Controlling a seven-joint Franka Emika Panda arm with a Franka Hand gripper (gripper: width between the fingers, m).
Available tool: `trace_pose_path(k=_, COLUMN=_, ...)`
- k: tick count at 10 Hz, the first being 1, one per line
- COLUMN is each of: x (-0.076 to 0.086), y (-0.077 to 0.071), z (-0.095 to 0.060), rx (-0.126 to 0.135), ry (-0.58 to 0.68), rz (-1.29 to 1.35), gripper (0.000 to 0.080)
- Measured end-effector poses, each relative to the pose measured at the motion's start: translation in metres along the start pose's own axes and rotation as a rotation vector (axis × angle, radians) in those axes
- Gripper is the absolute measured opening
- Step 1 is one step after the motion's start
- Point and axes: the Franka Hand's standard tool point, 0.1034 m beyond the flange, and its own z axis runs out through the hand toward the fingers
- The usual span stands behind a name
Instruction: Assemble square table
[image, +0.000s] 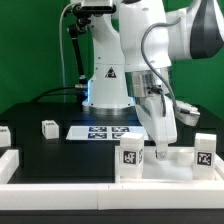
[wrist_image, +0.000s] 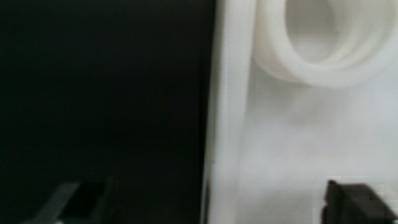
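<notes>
The white square table top (image: 165, 168) lies at the front on the exterior view's right. Two tagged white blocks (image: 130, 158) (image: 203, 155) stand at its ends; I cannot tell whether they are legs or part of it. My gripper (image: 160, 150) is lowered onto it between them. In the wrist view the top (wrist_image: 302, 140) fills one side, with a round raised socket ring (wrist_image: 329, 50) and a straight edge against the black table. My gripper (wrist_image: 217, 205) is open, its dark fingertips (wrist_image: 71, 200) wide apart on either side of that edge. Loose tagged legs lie at the left (image: 48, 127), far left (image: 3, 135) and right rear (image: 186, 115).
The marker board (image: 105, 131) lies flat in front of the robot base (image: 108, 85). A long white border rail (image: 60, 172) runs along the front edge, with another piece at the left (image: 8, 160).
</notes>
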Motion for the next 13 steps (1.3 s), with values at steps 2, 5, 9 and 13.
trace_pose_path(k=2, x=0.0, y=0.0002, z=0.0001, rx=0.0, ry=0.0, rz=0.0, gripper=0.0252)
trace_pose_path(k=5, x=0.0013, y=0.0002, z=0.0001, rx=0.001, ry=0.002, rz=0.002, gripper=0.0057)
trace_pose_path(k=9, x=0.0012, y=0.0002, z=0.0001, rx=0.001, ry=0.002, rz=0.002, gripper=0.0057)
trace_pose_path(k=13, x=0.0012, y=0.0002, z=0.0001, rx=0.001, ry=0.002, rz=0.002, gripper=0.0058)
